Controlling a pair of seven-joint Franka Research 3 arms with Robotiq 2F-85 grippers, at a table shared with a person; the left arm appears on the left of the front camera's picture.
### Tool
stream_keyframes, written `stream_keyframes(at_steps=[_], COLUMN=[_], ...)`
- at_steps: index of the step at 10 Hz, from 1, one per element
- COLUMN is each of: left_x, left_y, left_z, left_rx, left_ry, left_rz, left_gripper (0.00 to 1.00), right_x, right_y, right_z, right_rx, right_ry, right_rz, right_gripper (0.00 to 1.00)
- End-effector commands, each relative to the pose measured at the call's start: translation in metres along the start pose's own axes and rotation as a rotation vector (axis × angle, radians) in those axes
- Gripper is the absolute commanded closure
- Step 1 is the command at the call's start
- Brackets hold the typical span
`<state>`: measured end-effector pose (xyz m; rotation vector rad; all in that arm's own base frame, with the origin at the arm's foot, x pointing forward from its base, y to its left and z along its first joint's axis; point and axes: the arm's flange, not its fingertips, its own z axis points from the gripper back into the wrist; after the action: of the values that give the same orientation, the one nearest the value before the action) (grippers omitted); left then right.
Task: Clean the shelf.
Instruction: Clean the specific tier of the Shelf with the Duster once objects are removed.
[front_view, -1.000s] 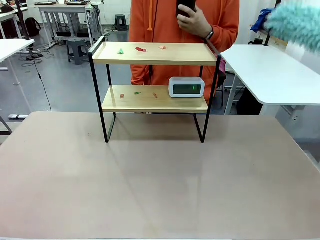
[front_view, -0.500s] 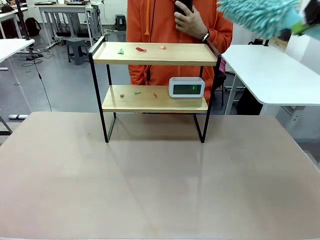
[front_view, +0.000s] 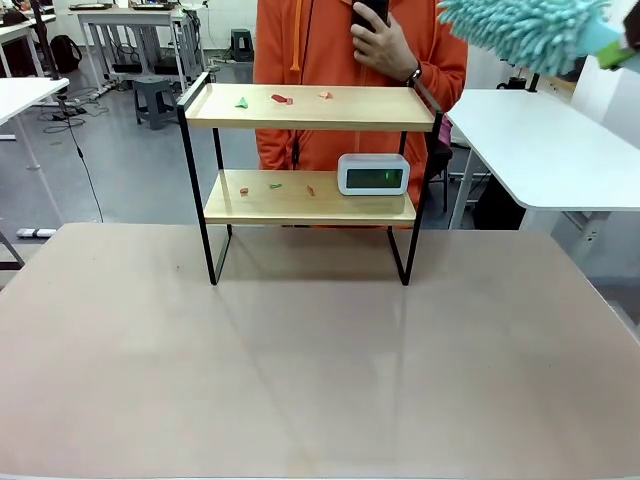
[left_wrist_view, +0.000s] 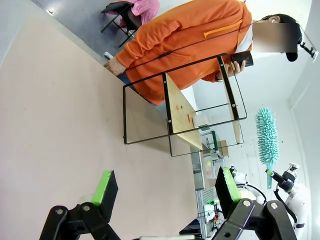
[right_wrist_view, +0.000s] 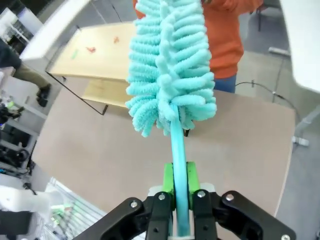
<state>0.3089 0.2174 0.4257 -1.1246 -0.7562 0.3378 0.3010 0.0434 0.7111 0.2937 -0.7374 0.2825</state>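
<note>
Right, the shelf (front_view: 370, 106) stands upright on its four legs at the far edge of the counter (front_view: 300, 370), about midway along it, with a person (front_view: 320, 45) just behind. Small scraps (front_view: 281, 98) lie on the left half of the top board, and a few on the lower one, where a clock (front_view: 373, 174) sits toward the right end.

My right hand (right_wrist_view: 180, 175) is clamped tight on the slim, stiff handle of a duster (front_view: 520, 30). Its fluffy head hangs in the air above and to the right of the shelf's right end, touching nothing. My left hand (left_wrist_view: 165, 187) is spread wide and empty over the counter, well apart from the shelf.

I judge the shelf light on thin legs. The boards are stiff, but a hard sideways sweep could slide or tip it. To steady it I'd take a black corner post, not a board. The soft head should shift the scraps with light pressure. The clock looks loose, so I'd sweep around it.
</note>
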Motion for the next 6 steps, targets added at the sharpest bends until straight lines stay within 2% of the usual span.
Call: stream_keyframes(at_steps=[1, 4, 6], left_x=[0.000, 0.000, 0.000], left_y=[0.001, 0.001, 0.001], left_z=[-0.001, -0.001, -0.001], left_rx=[-0.020, -0.020, -0.020], left_ry=[-0.015, -0.015, -0.015], left_rz=[-0.019, -0.019, -0.019], left_gripper=[0.00, 0.00, 0.00], right_x=[0.031, 0.060, 0.072], right_y=[0.031, 0.082, 0.109], right_z=[-0.020, -0.069, -0.098], right_rx=[-0.063, -0.100, -0.106], right_ry=[0.007, 0.137, 0.162], right_rz=[0.008, -0.003, 0.016], right_gripper=[0.87, 0.87, 0.87])
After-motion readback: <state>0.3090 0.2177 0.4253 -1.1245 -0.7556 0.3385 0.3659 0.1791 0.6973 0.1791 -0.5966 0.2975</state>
